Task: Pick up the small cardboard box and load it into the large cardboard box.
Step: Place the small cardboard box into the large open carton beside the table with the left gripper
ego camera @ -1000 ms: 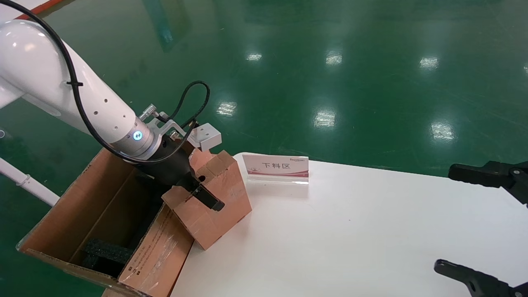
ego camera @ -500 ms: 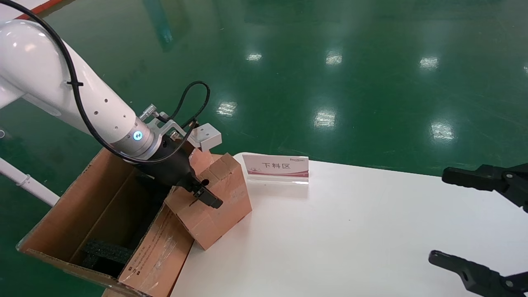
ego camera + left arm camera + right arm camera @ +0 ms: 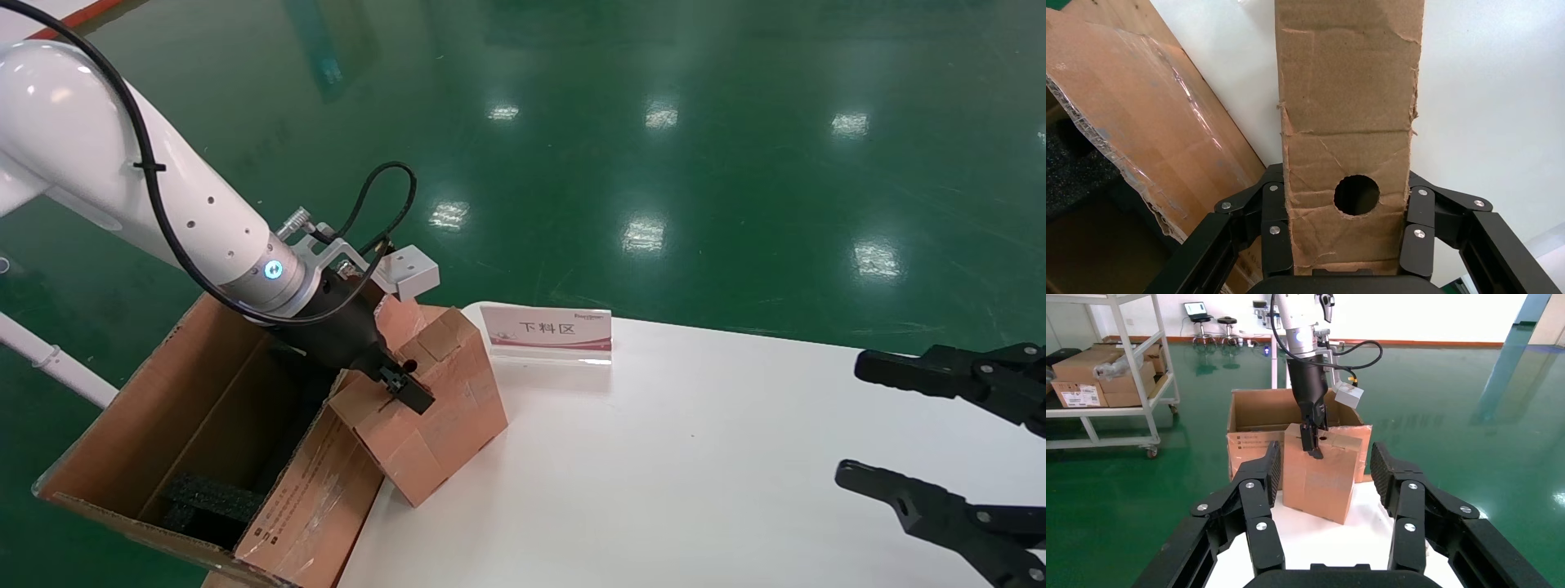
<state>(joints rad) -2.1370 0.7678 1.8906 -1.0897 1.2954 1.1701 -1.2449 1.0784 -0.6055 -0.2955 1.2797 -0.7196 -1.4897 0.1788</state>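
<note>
The small cardboard box (image 3: 445, 412), brown with a round hole in its top panel, stands tilted at the table's left edge against the large box's taped flap. My left gripper (image 3: 402, 385) is shut on its top end, fingers (image 3: 1277, 214) on both sides beside the hole. The box also shows in the left wrist view (image 3: 1349, 110) and the right wrist view (image 3: 1321, 484). The large cardboard box (image 3: 155, 400) stands open left of the table, black foam (image 3: 212, 498) inside. My right gripper (image 3: 850, 418) is open and empty over the table's right side, facing the small box.
A white and red sign (image 3: 546, 332) stands on the white table (image 3: 695, 474) just behind the small box. Green floor surrounds the table. In the right wrist view a shelf trolley with cartons (image 3: 1101, 380) stands far off.
The small box has shifted slightly right as my left gripper closed on it. My right gripper has begun to close over the table.
</note>
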